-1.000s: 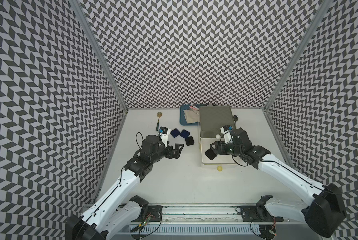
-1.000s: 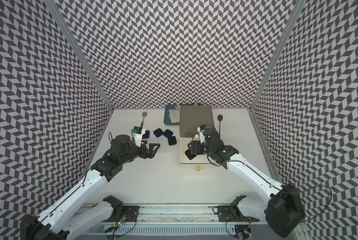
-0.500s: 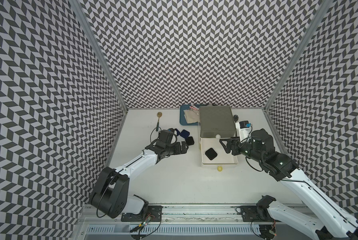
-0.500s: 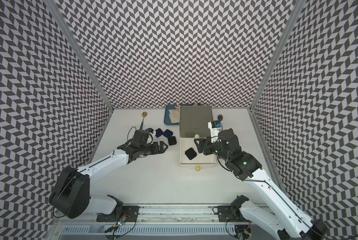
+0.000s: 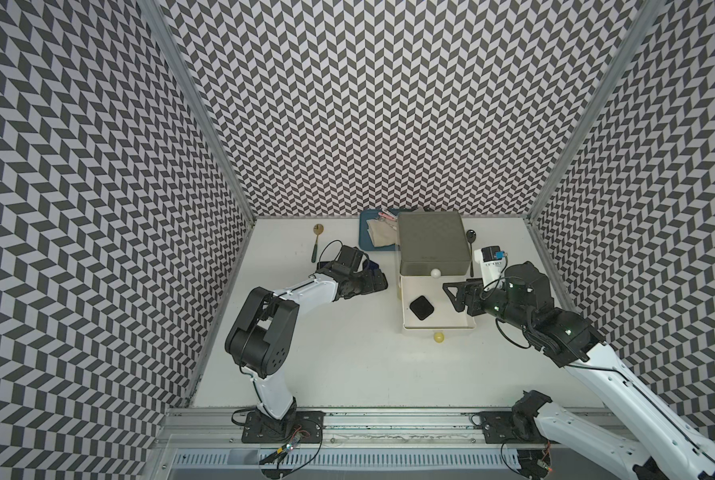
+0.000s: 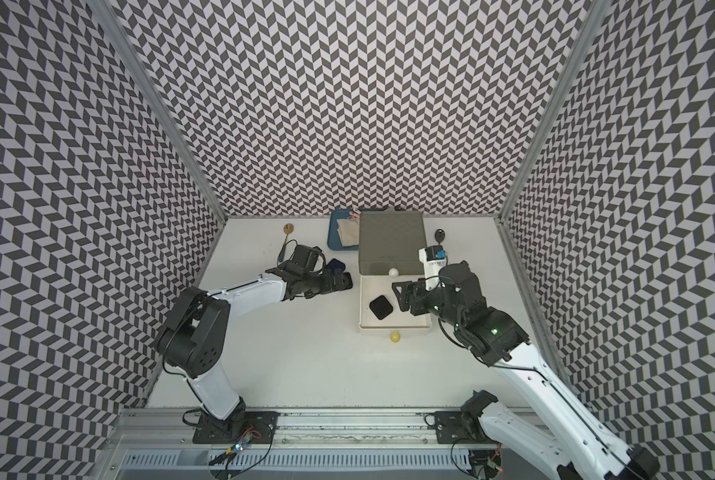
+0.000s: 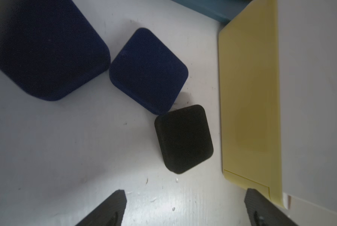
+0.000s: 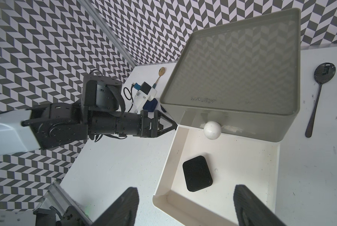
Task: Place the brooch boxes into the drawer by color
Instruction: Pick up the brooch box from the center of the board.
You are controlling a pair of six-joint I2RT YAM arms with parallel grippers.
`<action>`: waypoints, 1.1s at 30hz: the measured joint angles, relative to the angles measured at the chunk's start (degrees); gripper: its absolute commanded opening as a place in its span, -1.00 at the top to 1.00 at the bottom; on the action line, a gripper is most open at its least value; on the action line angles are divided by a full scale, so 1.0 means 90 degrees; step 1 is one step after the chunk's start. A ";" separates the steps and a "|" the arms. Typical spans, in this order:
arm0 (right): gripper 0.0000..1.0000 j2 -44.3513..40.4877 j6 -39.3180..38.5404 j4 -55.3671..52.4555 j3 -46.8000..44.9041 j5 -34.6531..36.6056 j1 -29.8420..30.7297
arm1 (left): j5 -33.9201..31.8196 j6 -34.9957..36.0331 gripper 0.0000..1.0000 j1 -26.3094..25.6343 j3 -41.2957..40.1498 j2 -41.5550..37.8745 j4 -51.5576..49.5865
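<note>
The drawer chest (image 5: 432, 245) has a grey top, and its white middle drawer (image 5: 439, 329) is pulled out. One black brooch box (image 5: 421, 307) (image 8: 197, 173) lies flat inside it. My right gripper (image 5: 451, 291) (image 8: 186, 195) hangs open over the drawer's right part, holding nothing. Left of the chest, three navy brooch boxes (image 7: 148, 72) (image 7: 46, 52) and a black one (image 7: 183, 139) lie on the table. My left gripper (image 5: 378, 280) (image 7: 185, 195) is open low over them, just short of the black box. In both top views it hides most of them; one navy box (image 6: 336, 263) peeks out.
A blue tray (image 5: 372, 239) with a cloth sits behind, left of the chest. A gold spoon (image 5: 316, 241) lies at back left, a black spoon (image 5: 471, 245) right of the chest. The yellow drawer's side (image 7: 248, 97) is close beside my left gripper. A yellow knob (image 5: 439, 337) sticks out in front.
The black box left my right gripper and now lies in the white drawer; that gripper drew back to the right and opened wider. My left arm reached forward and low over the boxes.
</note>
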 measured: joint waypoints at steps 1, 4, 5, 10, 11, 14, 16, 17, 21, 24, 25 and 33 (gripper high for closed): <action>-0.61 0.0000 0.0000 -0.0015 -0.0017 0.0002 0.0000 | -0.0051 -0.0019 -0.99 -0.0012 0.0092 0.0124 -0.0027; -0.62 0.0000 -0.0022 -0.0034 -0.0051 0.0007 0.0000 | -0.0199 -0.0068 -0.98 -0.0051 0.0333 0.0403 -0.0146; -0.63 0.0000 -0.0036 -0.0034 -0.0058 0.0010 0.0000 | -0.0243 -0.0083 -0.97 -0.0056 0.0418 0.0488 -0.0194; -0.65 -0.0007 -0.0107 -0.0046 -0.0075 0.0039 0.0000 | -0.0478 -0.0121 -0.92 -0.0100 0.0899 0.0826 -0.0461; -0.65 -0.0012 -0.0112 -0.0049 -0.0090 0.0051 0.0000 | -0.0537 -0.0124 -0.90 -0.0114 0.0998 0.0891 -0.0515; -0.66 -0.0024 -0.0114 -0.0063 -0.0146 0.0075 0.0000 | -0.0712 -0.0124 -0.84 -0.0153 0.1229 0.0991 -0.0714; -0.67 -0.0027 -0.0114 -0.0083 -0.0170 0.0092 0.0000 | -0.0818 -0.0117 -0.80 -0.0177 0.1379 0.1056 -0.0840; -0.67 -0.0027 -0.0117 -0.0097 -0.0170 0.0097 0.0000 | -0.0889 -0.0104 -0.78 -0.0185 0.1464 0.1095 -0.0918; -0.67 -0.0027 -0.0117 -0.0124 -0.0170 0.0104 0.0000 | -0.1105 -0.0058 -0.71 -0.0233 0.1676 0.1226 -0.1149; -0.68 -0.0027 -0.0121 -0.0124 -0.0170 0.0104 0.0000 | -0.1236 -0.0036 -0.59 -0.0265 0.1734 0.1309 -0.1311; -0.68 -0.0024 -0.0126 -0.0124 -0.0170 0.0104 0.0000 | -0.1260 -0.0029 -0.57 -0.0277 0.1749 0.1341 -0.1348; -0.68 -0.0058 -0.0163 -0.0124 -0.0231 0.0107 0.0000 | -0.1379 -0.0015 -0.62 -0.0367 0.1931 0.1440 -0.1464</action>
